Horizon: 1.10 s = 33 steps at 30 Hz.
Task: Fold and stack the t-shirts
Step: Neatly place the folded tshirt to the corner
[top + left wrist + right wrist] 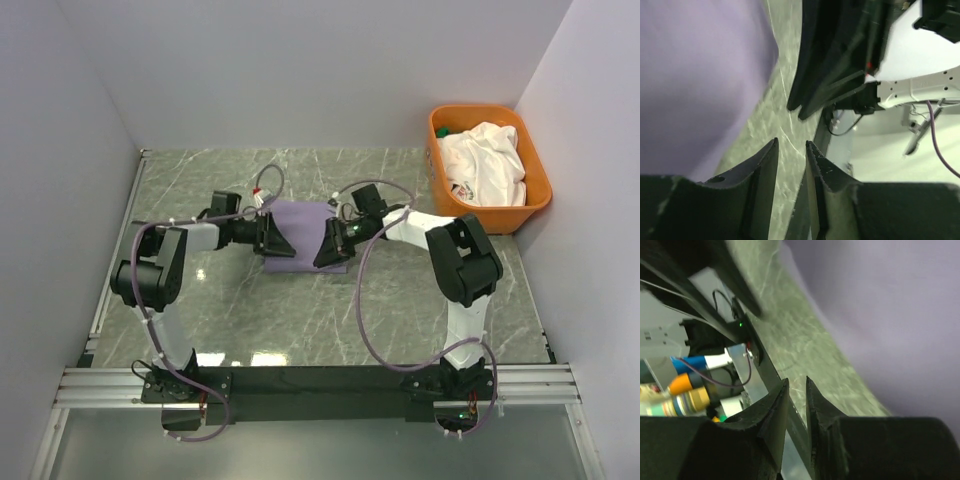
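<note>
The folded lavender t-shirt (302,228) lies flat on the marble table (300,310), mid-table. My left gripper (278,245) hangs over the shirt's left edge and my right gripper (330,248) over its right edge. In the left wrist view the left gripper (791,142) is open by a narrow gap, with only table showing through it; the lavender t-shirt (695,75) lies to the upper left. In the right wrist view the right gripper (796,379) is almost shut and holds nothing, and the lavender t-shirt (890,315) fills the upper right. A crumpled white t-shirt (485,165) sits in the tub.
An orange plastic tub (536,200) stands at the back right against the wall. White walls close in the table on three sides. A metal rail (320,382) with both arm bases runs along the near edge. Purple cables loop beside each arm.
</note>
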### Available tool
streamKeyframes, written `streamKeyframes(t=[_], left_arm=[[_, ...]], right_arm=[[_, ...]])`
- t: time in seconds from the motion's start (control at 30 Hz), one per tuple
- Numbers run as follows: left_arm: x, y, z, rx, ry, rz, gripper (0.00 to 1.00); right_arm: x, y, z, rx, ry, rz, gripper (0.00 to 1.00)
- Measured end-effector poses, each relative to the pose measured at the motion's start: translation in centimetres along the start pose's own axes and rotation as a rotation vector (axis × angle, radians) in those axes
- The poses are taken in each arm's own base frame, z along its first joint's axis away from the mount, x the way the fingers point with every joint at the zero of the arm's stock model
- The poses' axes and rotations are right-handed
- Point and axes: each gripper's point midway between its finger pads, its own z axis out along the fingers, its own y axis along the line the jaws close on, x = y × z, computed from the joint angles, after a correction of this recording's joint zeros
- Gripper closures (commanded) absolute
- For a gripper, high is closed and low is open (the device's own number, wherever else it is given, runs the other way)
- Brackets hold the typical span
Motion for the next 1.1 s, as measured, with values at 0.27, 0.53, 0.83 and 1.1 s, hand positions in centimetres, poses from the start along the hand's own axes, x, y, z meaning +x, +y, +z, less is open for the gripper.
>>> streamKeyframes(t=[0.27,0.53,0.83,1.1], left_arm=[[3.6,6.3,1.9,-0.058,0.053,-0.243,0.67],[1.2,7.9,-2.3,-0.083,-0.035,-0.309,0.66],[-5.2,3.8,-5.3,-0.481,-0.153,0.079,0.54],[-6.5,-4.2,4.0,-0.646,-0.147,0.381,0.27]], right_arm=[[1.2,-4.9,2.3,0.039,0.054,0.077,0.73],[1.2,-6.3,-0.4,-0.003,0.051,0.131,0.72],[-0.1,0.1,-9.2,0.175,-0.162,-0.190,0.44],[-2.0,-4.7,-18.1,0.428,-0.370,-0.127,0.19]])
